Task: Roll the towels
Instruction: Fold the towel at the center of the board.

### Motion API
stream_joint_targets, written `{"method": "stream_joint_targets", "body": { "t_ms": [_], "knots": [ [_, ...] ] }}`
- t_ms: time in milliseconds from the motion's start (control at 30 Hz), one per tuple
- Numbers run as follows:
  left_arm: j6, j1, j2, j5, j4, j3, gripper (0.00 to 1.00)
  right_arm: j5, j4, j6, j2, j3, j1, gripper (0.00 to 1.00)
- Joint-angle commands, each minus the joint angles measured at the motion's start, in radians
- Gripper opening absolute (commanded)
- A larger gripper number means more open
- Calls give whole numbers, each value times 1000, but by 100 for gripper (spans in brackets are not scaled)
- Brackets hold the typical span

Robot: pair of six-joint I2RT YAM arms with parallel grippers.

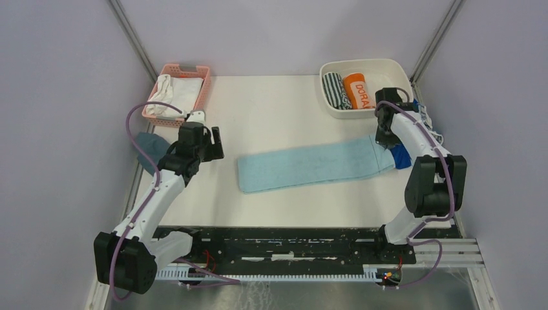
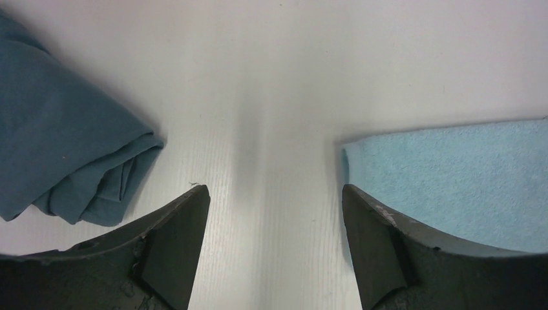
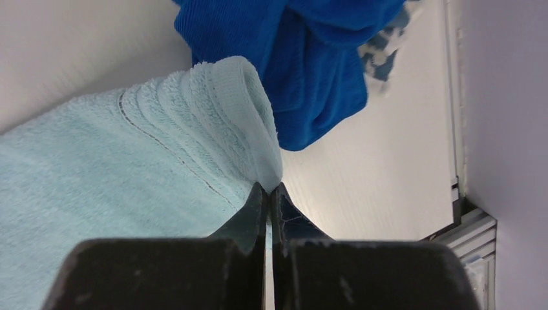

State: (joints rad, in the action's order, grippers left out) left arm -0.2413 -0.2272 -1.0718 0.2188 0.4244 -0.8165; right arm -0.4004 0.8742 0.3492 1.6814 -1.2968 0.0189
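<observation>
The light blue towel and royal blue towel are both plain.

Robot lab test cell, not a home: white table boxed in by plain grey panel walls on metal corner struts, left arm and right arm bolted to a black perforated rail on aluminium extrusion, exposed purple cabling, props sorted in pink basket and white tub

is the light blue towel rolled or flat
Flat: the light blue towel lies as a long strip on the table, one end pinched by the right gripper.
</observation>
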Motion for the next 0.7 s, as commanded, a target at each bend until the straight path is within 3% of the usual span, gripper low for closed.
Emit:
{"method": "stream_joint_targets", "body": {
  "t_ms": [0,400,667],
  "knots": [
    [-51,-5,21,-71,-24,12,82,-69,70,-30,-74,-76,36,1],
    [-161,-4,-18,-155,-28,44,84,488,68,30,-53,-191,350,1],
    [-277,0,-44,-232,-99,133,83,611,-15,115,60,-296,533,1]
  ]
}}
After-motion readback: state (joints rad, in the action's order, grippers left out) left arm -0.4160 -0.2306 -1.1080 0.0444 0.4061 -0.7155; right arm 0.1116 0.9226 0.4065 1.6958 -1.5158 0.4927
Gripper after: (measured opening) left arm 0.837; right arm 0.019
